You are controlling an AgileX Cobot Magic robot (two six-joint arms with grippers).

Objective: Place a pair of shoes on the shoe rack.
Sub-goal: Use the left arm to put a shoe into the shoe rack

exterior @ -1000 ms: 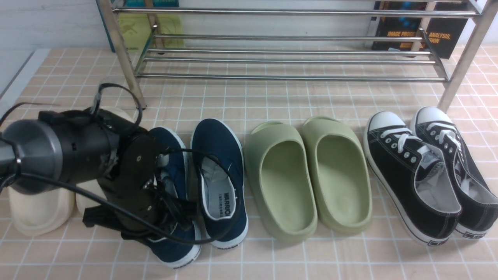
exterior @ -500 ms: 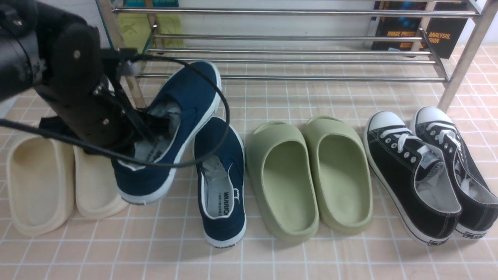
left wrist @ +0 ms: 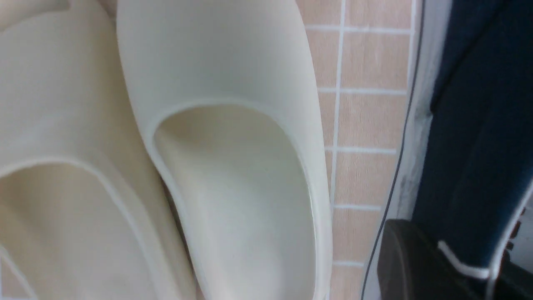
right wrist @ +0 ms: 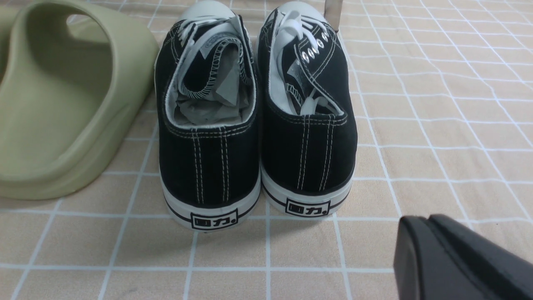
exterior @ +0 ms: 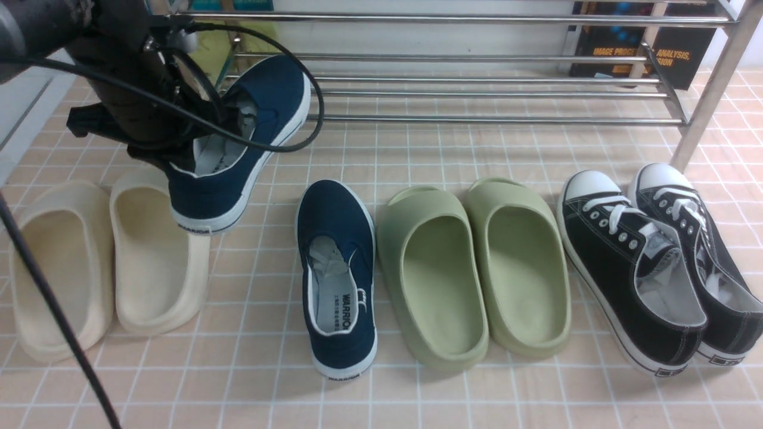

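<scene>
The left fingers (exterior: 217,119) are clamped on the opening rim of the held navy shoe (exterior: 268,104), which hangs clear of the desk (exterior: 417,399). Its toe points away past the fingers toward the shoe rack (exterior: 447,93), and its heel hangs lower, on the near side. The rack's lowest bars lie just beyond that toe, and the shoe is not on them. Below these fingers sit the cream slides (left wrist: 233,175). The second navy shoe (exterior: 334,217) rests on the desk to the right of the left fingers and nearer the robot, just beside the green slides (exterior: 429,280). The right fingers (right wrist: 454,262) hover low behind the heels of the black sneakers (right wrist: 208,166). They are nearly closed.
</scene>
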